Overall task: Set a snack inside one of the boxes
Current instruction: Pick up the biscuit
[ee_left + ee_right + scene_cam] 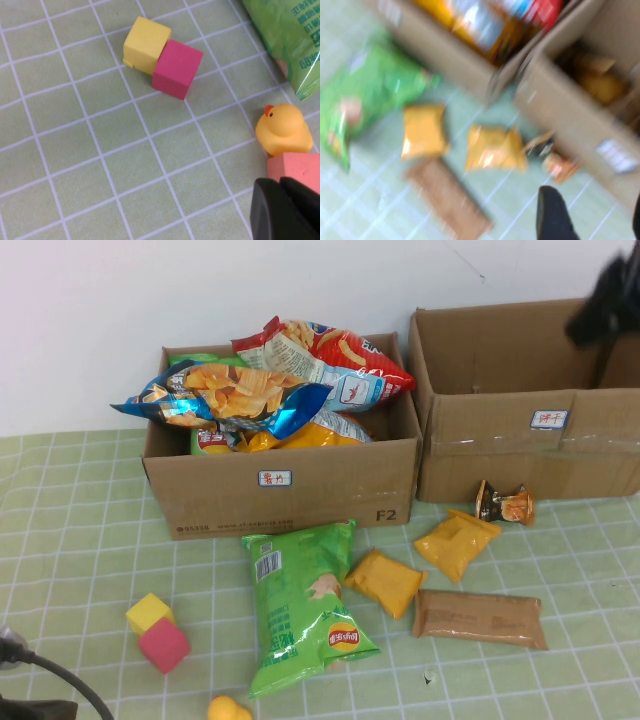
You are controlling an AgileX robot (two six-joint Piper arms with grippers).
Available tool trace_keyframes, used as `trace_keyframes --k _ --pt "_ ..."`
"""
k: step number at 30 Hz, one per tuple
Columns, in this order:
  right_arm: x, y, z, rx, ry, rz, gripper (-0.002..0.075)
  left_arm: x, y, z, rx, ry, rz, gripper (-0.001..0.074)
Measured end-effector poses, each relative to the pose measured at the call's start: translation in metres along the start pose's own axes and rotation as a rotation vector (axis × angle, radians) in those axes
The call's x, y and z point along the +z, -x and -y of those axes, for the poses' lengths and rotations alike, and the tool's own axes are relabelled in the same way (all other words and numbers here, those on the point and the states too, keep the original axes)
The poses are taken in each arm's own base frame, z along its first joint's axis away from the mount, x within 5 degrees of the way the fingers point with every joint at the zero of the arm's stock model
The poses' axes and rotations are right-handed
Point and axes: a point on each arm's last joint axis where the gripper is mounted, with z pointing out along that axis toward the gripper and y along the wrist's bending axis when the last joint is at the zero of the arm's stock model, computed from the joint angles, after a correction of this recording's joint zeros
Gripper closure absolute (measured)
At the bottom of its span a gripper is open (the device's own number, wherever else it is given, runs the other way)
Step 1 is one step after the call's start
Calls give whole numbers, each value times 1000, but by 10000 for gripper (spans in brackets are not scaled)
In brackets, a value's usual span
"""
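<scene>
A green chips bag (300,605) lies in front of the left cardboard box (290,490), which is heaped with chip bags. Two yellow packets (385,582) (456,543), a brown packet (480,618) and a small dark-and-orange packet (503,505) lie near the right box (500,450). My right gripper (605,300) hangs high over the right box; in the right wrist view it (595,220) is open and empty above the packets (495,147). My left gripper (282,200) is shut and empty, low at the near left by the toys.
A yellow cube (148,612), a pink cube (164,645) and a yellow duck (228,709) sit at the near left. The left wrist view shows the duck (283,131) beside a salmon block (295,170), just ahead of the left fingers.
</scene>
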Motion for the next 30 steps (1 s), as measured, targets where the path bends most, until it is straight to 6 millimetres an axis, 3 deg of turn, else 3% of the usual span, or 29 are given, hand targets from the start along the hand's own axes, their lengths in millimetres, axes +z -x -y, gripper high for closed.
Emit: trace_keyframes --k 5,11,17,22,30 --pt "42 -39 -16 -49 89 -99 396 -4 0 1 8 2 25 738" --pt "107 -78 -58 -216 197 -109 382 -13 0 3 25 6 81 737" --pt "148 -101 -92 -350 156 -79 277 -15 -1 4 27 3 90 737" --pt "180 -110 -97 -280 147 -108 140 -15 -1 4 25 2 90 737" --pt "225 -137 -94 -220 168 -265 104 -12 -7 5 11 -11 68 738"
